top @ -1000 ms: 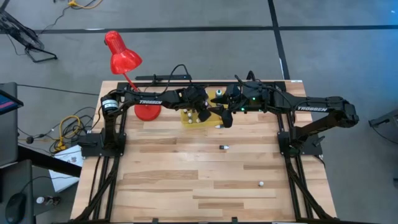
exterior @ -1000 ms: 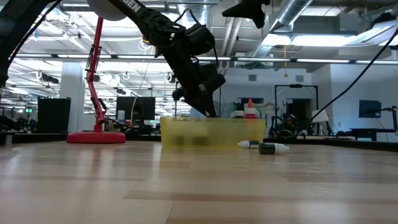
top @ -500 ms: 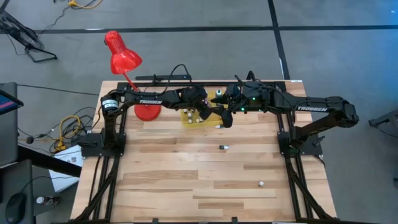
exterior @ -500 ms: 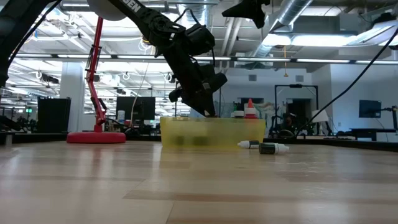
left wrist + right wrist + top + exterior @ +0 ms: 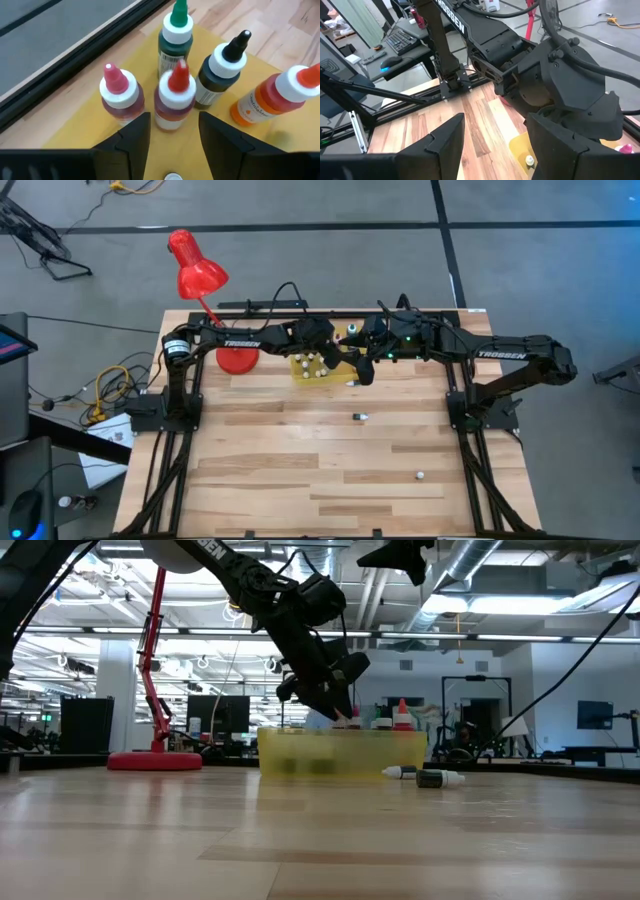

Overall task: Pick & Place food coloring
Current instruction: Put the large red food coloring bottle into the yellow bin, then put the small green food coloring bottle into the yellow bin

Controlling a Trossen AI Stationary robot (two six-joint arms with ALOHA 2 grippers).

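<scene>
Five small bottles of food coloring are seen standing upright on the yellow mat [image 5: 65, 127] in the left wrist view, just ahead of the left gripper [image 5: 172, 135], whose dark fingers are spread apart with nothing between them. Nearest those fingers a red-tipped bottle [image 5: 174, 97] is found, with a pink-tipped bottle [image 5: 119, 95] just beside it. Behind these a green-tipped bottle [image 5: 175, 37] and a black-tipped bottle [image 5: 222, 70] are placed, and off to one side an orange bottle [image 5: 272, 95] is set at a tilt in the picture. All carry white collars under coloured nozzles. Printed labels are borne by the green and orange bottles, but the print cannot be read. A white cap [image 5: 172, 176] is glimpsed at the picture's edge, below the fingers.

From above, two loose bottles are seen lying on the bare wooden table [image 5: 300, 470]: one near the front [image 5: 421, 476] and one at mid-table [image 5: 359, 417]. Farther back the mat is seen with pale caps on it, the left gripper hanging over it. The right gripper [image 5: 362, 370] is held just beside the mat's right edge, its jaws parted and empty in its wrist view. White lettering is carried on both arms; "TROSSEN" is made out only faintly. A red desk lamp [image 5: 198, 272] stands at the far left.
</scene>
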